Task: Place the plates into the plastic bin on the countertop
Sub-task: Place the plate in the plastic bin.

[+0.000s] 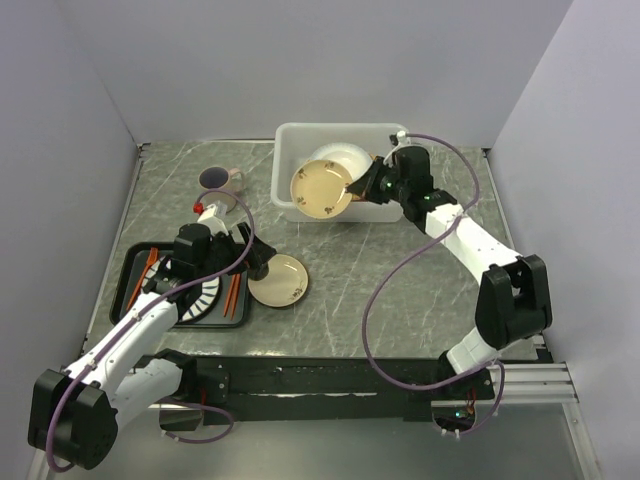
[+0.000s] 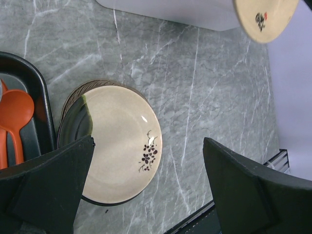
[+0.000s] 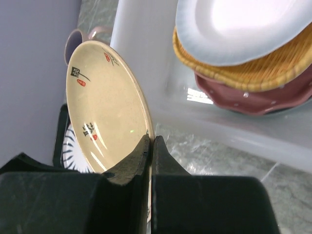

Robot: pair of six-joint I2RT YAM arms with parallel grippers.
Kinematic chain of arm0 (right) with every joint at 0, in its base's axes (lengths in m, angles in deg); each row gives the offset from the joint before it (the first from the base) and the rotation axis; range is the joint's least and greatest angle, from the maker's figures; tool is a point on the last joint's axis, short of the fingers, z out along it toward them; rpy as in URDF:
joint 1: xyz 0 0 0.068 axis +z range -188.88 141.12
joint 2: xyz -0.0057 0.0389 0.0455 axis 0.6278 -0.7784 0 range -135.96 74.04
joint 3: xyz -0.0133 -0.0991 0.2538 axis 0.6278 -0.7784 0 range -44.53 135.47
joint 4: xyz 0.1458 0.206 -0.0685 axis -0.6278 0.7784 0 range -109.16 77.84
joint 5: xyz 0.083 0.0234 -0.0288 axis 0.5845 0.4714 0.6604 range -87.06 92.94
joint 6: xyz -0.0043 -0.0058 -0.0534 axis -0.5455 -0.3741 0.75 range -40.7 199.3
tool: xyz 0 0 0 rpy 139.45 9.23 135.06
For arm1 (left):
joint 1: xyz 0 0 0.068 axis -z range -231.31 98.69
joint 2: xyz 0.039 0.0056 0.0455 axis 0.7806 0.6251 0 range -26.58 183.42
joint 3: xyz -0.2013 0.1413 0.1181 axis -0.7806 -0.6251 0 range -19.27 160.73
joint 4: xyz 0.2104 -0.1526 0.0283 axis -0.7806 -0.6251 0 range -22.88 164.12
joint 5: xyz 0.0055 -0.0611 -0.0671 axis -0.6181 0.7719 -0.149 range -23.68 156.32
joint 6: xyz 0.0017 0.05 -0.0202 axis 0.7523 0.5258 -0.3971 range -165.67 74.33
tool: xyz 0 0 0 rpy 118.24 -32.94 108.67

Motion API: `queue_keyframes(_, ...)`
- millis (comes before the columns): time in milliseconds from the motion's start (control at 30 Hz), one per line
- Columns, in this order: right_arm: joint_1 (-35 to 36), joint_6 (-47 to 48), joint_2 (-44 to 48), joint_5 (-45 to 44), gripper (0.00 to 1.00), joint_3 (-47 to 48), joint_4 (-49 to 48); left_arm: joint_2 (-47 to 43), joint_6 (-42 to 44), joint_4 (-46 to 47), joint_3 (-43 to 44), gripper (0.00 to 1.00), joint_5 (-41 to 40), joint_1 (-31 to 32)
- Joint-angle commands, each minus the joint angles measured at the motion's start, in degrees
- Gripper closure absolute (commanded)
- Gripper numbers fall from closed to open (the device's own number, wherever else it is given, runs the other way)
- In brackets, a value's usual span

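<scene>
My right gripper (image 1: 358,185) is shut on the rim of a cream plate (image 1: 322,189) with small red and black marks, held tilted on edge at the front wall of the plastic bin (image 1: 283,160). In the right wrist view the fingers (image 3: 152,146) pinch that plate (image 3: 105,102), and the bin (image 3: 146,58) holds a white plate (image 3: 243,27) on a woven orange one (image 3: 253,73) and a dark red one (image 3: 253,100). My left gripper (image 2: 148,170) hangs open over a cream plate with a dark sprig (image 2: 119,144), which lies on a dark brown plate (image 2: 73,97) on the countertop (image 1: 400,270).
A black tray (image 1: 135,262) at the left holds orange utensils (image 2: 14,112) and a striped plate (image 1: 200,300). A pinkish mug (image 1: 220,180) stands left of the bin. Grey walls close in the left, back and right sides.
</scene>
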Motion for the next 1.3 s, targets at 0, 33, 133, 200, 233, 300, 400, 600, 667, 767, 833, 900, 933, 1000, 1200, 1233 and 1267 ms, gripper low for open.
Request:
queue_keyframes(0, -1.27, -0.1, -1.63, 1.19, 1.0, 5.79, -1.62, 0.23, 0.71, 1.08, 0.21, 0.01, 0.33, -0.15)
queue_keyframes(33, -1.71, -0.1, -1.98, 1.36, 1.0, 6.24, -1.45, 0.23, 0.71, 1.08, 0.29, 0.01, 0.42, -0.24)
queue_keyframes(133, -2.07, -0.02, -3.21, 1.28, 1.0, 7.91, -1.27, 0.23, 0.71, 1.17, 0.3, 0.01, 0.42, -0.15)
queue_keyframes(200, -2.59, -0.02, -4.35, 1.45, 1.0, 9.4, -1.01, 0.32, 0.8, 1.17, 0.3, 0.01, 0.42, -0.15)
queue_keyframes(233, -2.77, -0.02, -4.79, 1.54, 1.0, 9.93, -0.57, 0.41, 0.8, 1.17, 0.38, 0.01, 0.59, -0.24)
queue_keyframes(300, -3.38, -0.1, -6.2, 1.63, 1.0, 11.42, -0.48, 0.5, 0.8, 1.26, 0.3, 0.01, 0.51, -0.15)
queue_keyframes(400, -4.0, -0.1, -7.95, 1.63, 1.0, 13.35, -0.21, 0.67, 0.8, 1.43, 0.21, 0.01, 0.51, -0.24)
queue_keyframes(600, -4.96, -0.1, -11.82, 1.63, 1.0, 17.57, 0.93, 0.93, 0.89, 1.43, 0.3, 0.0, 0.51, -0.24)
queue_keyframes(667, -5.14, 0.07, -12.88, 1.19, 1.0, 19.06, 1.36, 0.94, 0.88, 1.43, 0.3, 0.01, 0.68, -0.24)
queue_keyframes(767, -5.32, 1.04, -14.54, -0.13, 1.0, 21.52, 2.95, 0.94, 0.97, 1.52, 0.29, 0.01, 0.68, -0.24)
queue_keyframes(833, -5.58, 1.3, -16.21, -0.48, 1.0, 22.93, 3.82, 1.11, 0.97, 1.43, 0.3, 0.01, 0.68, -0.24)
queue_keyframes(900, -5.93, 1.39, -17.18, -0.75, 1.0, 24.52, 3.92, 1.02, 0.97, 1.52, 0.3, 0.01, 0.59, -0.24)
queue_keyframes(933, -6.11, 1.22, -18.06, -0.75, 1.0, 24.87, 4.0, 1.11, 0.97, 1.52, 0.3, 0.01, 0.59, -0.24)
queue_keyframes(1000, -6.72, 0.78, -18.94, -0.48, 1.0, 25.84, 3.66, 1.02, 0.97, 1.52, 0.21, 0.01, 0.68, -0.24)
queue_keyframes(1200, -7.87, -0.54, -23.25, 0.66, 1.0, 30.23, 3.92, 1.11, 0.97, 1.52, 0.21, 0.01, 0.51, -0.24)
queue_keyframes(1233, -7.87, -0.72, -23.95, 0.57, 1.0, 30.67, 4.0, 1.11, 0.97, 1.52, 0.21, 0.01, 0.59, -0.24)
queue_keyframes(1267, -7.87, -0.81, -24.3, 0.57, 1.0, 31.37, 3.92, 1.2, 0.97, 1.61, 0.12, 0.01, 0.33, -0.24)
